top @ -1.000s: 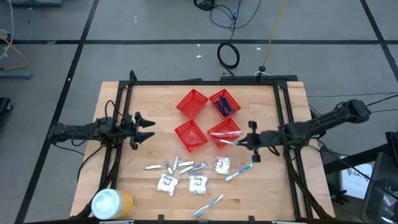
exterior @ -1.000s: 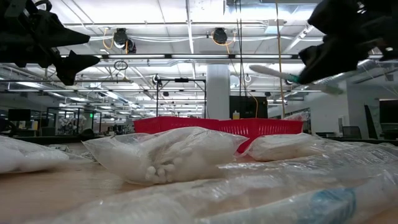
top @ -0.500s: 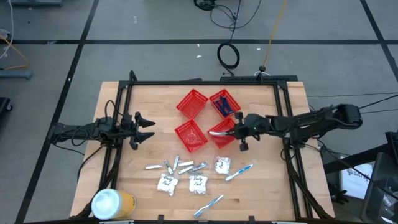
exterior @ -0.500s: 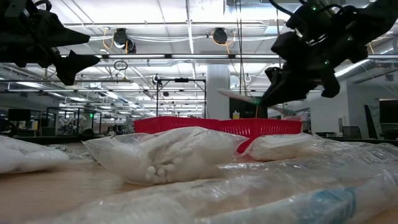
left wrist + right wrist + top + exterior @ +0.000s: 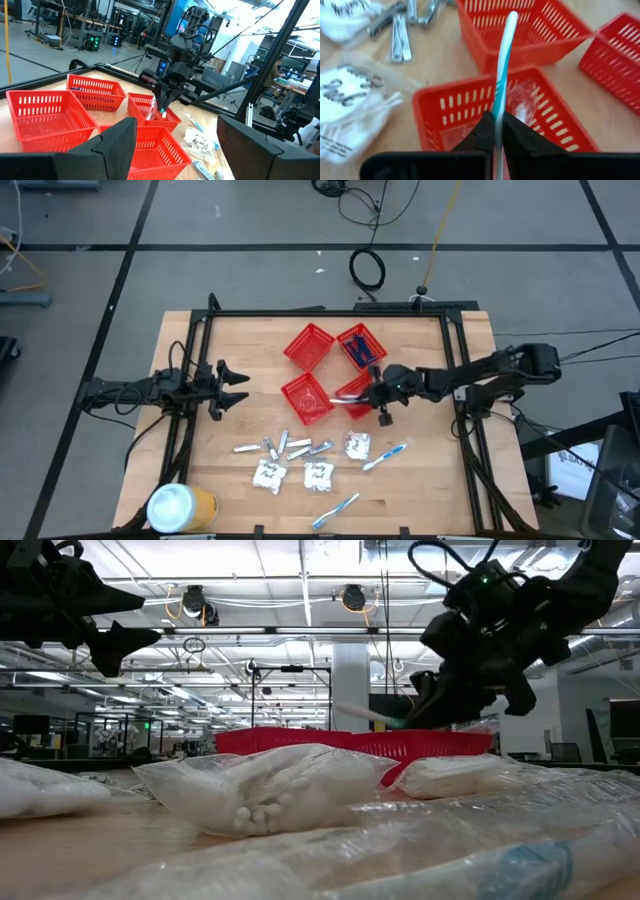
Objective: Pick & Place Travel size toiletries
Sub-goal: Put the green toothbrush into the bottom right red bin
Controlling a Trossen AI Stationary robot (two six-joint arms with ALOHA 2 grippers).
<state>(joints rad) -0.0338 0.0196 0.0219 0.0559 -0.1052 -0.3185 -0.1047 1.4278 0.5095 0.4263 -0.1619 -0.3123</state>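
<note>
High view: right claw [image 5: 371, 390] moved over basket [image 5: 359, 394].

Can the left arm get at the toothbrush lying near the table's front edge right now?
Probably yes: the left end effector hangs open and empty, and the toothbrush lies alone on bare table, nothing over it, though it sits diagonally across from that arm.

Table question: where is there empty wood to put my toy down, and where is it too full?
Bare wood on the table lies between the toothbrush and the right edge, and left of the red baskets. The front middle is crowded with sachets and nail clippers; the yellow can fills the front-left corner.
</note>
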